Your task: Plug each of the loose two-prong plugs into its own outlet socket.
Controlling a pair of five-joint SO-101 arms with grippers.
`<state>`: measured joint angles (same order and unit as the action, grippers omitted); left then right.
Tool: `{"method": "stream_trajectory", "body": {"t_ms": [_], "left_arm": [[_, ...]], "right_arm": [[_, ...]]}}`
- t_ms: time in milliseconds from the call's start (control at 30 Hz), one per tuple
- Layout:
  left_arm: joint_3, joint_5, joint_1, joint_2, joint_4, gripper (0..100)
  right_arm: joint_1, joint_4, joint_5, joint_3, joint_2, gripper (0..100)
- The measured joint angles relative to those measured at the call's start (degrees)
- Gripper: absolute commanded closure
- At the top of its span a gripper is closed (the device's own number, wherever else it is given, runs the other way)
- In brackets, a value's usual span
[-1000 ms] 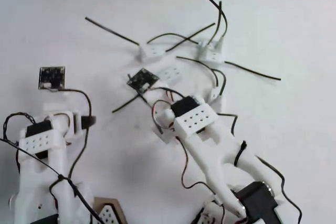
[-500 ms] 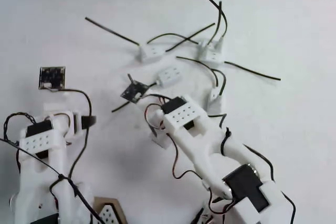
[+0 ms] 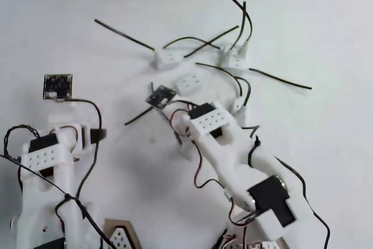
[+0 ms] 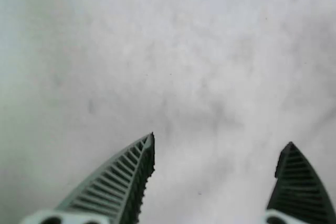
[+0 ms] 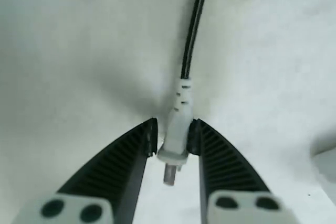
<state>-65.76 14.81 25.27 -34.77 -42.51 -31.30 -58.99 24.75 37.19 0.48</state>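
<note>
My right gripper [image 5: 172, 127] is shut on a white two-prong plug [image 5: 176, 129], its prongs pointing back between the fingers and its black cord [image 5: 193, 30] trailing away over the table. In the high view that cord [image 3: 139, 116] lies left of the right arm's wrist [image 3: 208, 122]. A loose white outlet socket [image 3: 187, 84] lies just beyond the wrist. Two more white sockets [image 3: 169, 58] [image 3: 235, 59] sit farther back with cords at them. Another white socket [image 3: 239, 104] lies right of the wrist. My left gripper [image 4: 220, 141] is open over bare table at the front left [image 3: 87, 134].
Black cords [image 3: 280, 79] spread across the back middle of the white table [image 3: 326, 39]. The left arm [image 3: 44, 158] stands at the front left edge. Bare table lies at the far left and far right.
The right arm's wrist swung a little left, then back right, with the plug still held, and its elbow moved left. The left arm has not moved.
</note>
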Motion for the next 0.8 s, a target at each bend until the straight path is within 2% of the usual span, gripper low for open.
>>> {"method": "stream_trajectory", "body": {"t_ms": [233, 467, 633, 800], "left_arm": [[0.0, 0.0, 0.0, 0.0, 0.0, 64], [0.0, 0.0, 0.0, 0.0, 0.0, 64], [0.0, 0.0, 0.0, 0.0, 0.0, 64], [0.0, 0.0, 0.0, 0.0, 0.0, 64]], "right_arm": [[0.2, -0.7, 0.0, -3.4, 4.7, 98.2], [0.3, -0.6, 0.0, -4.0, 5.2, 98.0], [-0.2, -3.7, -0.1, -3.7, 2.4, 89.9], [-0.1, -5.3, 0.2, -3.6, 1.1, 93.5]]}}
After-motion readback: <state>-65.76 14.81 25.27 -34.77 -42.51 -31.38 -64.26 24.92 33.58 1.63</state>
